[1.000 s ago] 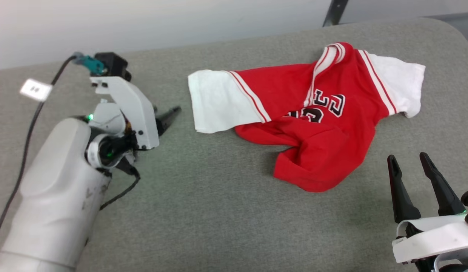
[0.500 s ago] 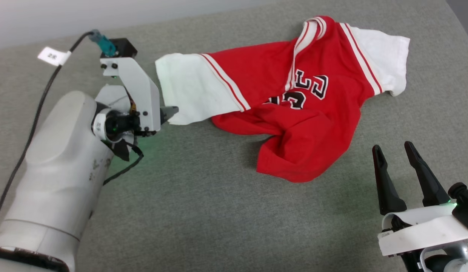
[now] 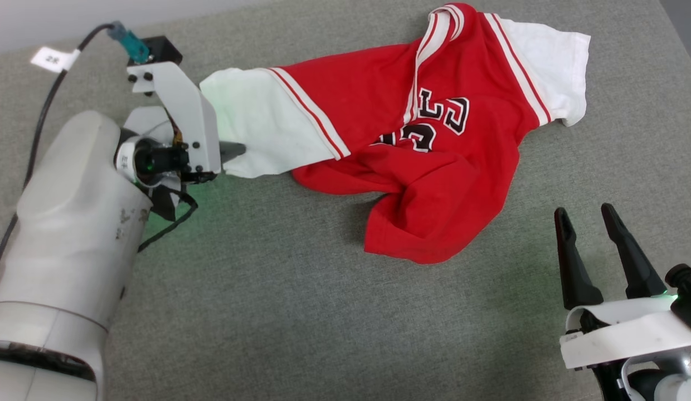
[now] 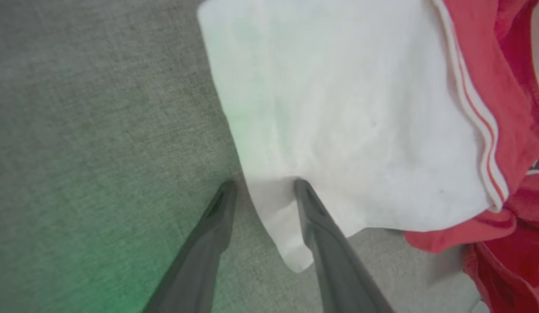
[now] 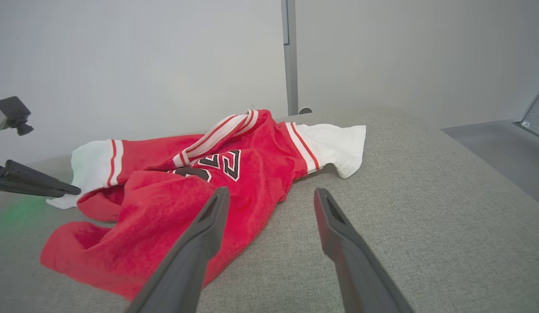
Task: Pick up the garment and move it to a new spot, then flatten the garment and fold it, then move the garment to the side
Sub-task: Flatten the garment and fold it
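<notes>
The grey fabric-covered counter (image 3: 301, 312) has bare surface all round the work. The red T-shirt (image 3: 390, 106) lies crumpled across its far middle. Its chest lettering faces up, its lower body is bunched in a fold toward the near side, and one white sleeve (image 3: 256, 122) is spread flat toward the robot's left.

The left tool (image 4: 263, 187) sits low at that sleeve's near corner with its jaws apart. One finger is on bare counter just beside the edge and the other lies over the cloth. Only a narrow tongue of the corner sits between them, and nothing is clamped yet. The right tool (image 3: 584, 210) hovers open, well apart from the shirt.

The main risk is the thin bite: closing on so little cloth, the corner may slip free as the arm lifts. Carried by one sleeve alone, the shirt would likely hang and drag, twisting further and making flattening harder. A finger pressed low could also pinch the counter's own cover.
</notes>
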`<state>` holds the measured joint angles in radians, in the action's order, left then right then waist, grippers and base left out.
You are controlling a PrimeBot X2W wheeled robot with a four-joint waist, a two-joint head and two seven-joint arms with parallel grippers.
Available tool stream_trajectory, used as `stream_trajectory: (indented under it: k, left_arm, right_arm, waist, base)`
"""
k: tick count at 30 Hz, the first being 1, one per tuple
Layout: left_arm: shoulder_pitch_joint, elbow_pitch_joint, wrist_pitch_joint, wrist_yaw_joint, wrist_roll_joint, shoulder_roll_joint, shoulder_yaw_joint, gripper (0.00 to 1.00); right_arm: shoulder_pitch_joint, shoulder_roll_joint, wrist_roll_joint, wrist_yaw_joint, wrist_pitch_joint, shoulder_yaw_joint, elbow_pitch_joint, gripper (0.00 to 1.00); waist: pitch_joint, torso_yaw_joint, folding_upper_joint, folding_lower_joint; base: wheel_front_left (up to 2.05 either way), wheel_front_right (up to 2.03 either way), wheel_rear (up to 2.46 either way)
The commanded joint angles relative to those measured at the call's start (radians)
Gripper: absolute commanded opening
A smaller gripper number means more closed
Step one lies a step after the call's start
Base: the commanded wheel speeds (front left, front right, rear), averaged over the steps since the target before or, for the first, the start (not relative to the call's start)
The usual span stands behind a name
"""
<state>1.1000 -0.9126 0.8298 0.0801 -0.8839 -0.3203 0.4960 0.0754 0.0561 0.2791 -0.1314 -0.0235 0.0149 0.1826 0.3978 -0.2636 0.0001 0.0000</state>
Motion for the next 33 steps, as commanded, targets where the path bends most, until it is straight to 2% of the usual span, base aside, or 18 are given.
stream_trajectory:
  k: [1, 2, 7, 9, 12, 16, 18, 22, 28, 33]
  left_arm:
    - [-0.079, -0.033, 0.046, 0.011, -0.004, 0.052, 0.036, 0.07]
    - [-0.081, -0.037, 0.053, 0.014, -0.006, 0.055, 0.04, 0.0]
    - [-0.075, -0.043, 0.051, 0.021, -0.011, 0.057, 0.044, 0.0]
    - [-0.069, -0.038, 0.033, 0.024, -0.003, 0.052, 0.046, 0.0]
    - [-0.058, -0.037, 0.018, 0.028, 0.001, 0.042, 0.047, 0.0]
    - [-0.043, -0.036, 0.014, 0.033, -0.003, 0.052, 0.054, 0.0]
    - [-0.033, -0.032, 0.014, 0.035, -0.003, 0.063, 0.06, 0.0]
    - [-0.019, -0.021, 0.014, 0.042, -0.001, 0.082, 0.076, 0.0]
    - [-0.001, 0.016, 0.038, 0.049, -0.014, 0.103, 0.104, 0.0]
    - [0.031, 0.056, 0.053, 0.048, -0.024, 0.108, 0.121, 0.0]
  right_arm:
    - [0.016, -0.004, -0.001, 0.001, -0.003, -0.003, -0.001, 1.0]
    - [0.017, -0.004, -0.001, 0.001, -0.003, -0.004, -0.001, 1.0]
    - [0.036, -0.004, 0.009, 0.001, 0.006, -0.004, -0.01, 1.0]
    - [0.067, 0.019, 0.015, 0.001, 0.028, 0.005, -0.022, 1.0]
    - [0.152, 0.078, 0.035, 0.001, 0.116, 0.039, -0.081, 1.0]
    - [0.333, 0.189, 0.115, 0.001, 0.291, 0.09, -0.228, 1.0]
    - [0.429, 0.255, 0.119, 0.001, 0.366, 0.12, -0.32, 1.0]
    - [0.613, 0.33, 0.165, 0.001, 0.481, 0.147, -0.504, 1.0]
    - [0.834, 0.371, 0.191, 0.001, 0.523, 0.064, -0.791, 1.0]
    - [0.996, 0.376, 0.094, 0.001, 0.504, -0.032, -1.03, 1.0]
  waist:
    - [0.0, 0.001, -0.0001, 0.0]
    - [0.001, 0.001, -0.0001, 0.0]
    - [0.001, 0.007, -0.0001, 0.0]
    - [0.001, 0.007, -0.0001, 0.0]
    - [0.0, 0.005, -0.0001, 0.0]
    - [0.007, 0.02, -0.0001, 0.0]
    - [0.014, 0.036, -0.0001, 0.0]
    - [0.034, 0.07, -0.0001, 0.0]
    - [0.076, 0.13, -0.0001, 0.0]
    - [0.121, 0.17, -0.0001, 0.0]
  base:
    - [0.0, 0.0, 0.0]
    - [0.0, 0.0, 0.0]
    - [0.0, 0.0, 0.0]
    - [0.0, 0.0, 0.0]
    - [0.0, 0.0, 0.0]
    - [0.0, 0.0, 0.0]
    - [0.0, 0.0, 0.0]
    - [0.0, 0.0, 0.0]
    - [0.0, 0.0, 0.0]
    - [0.0, 0.0, 0.0]
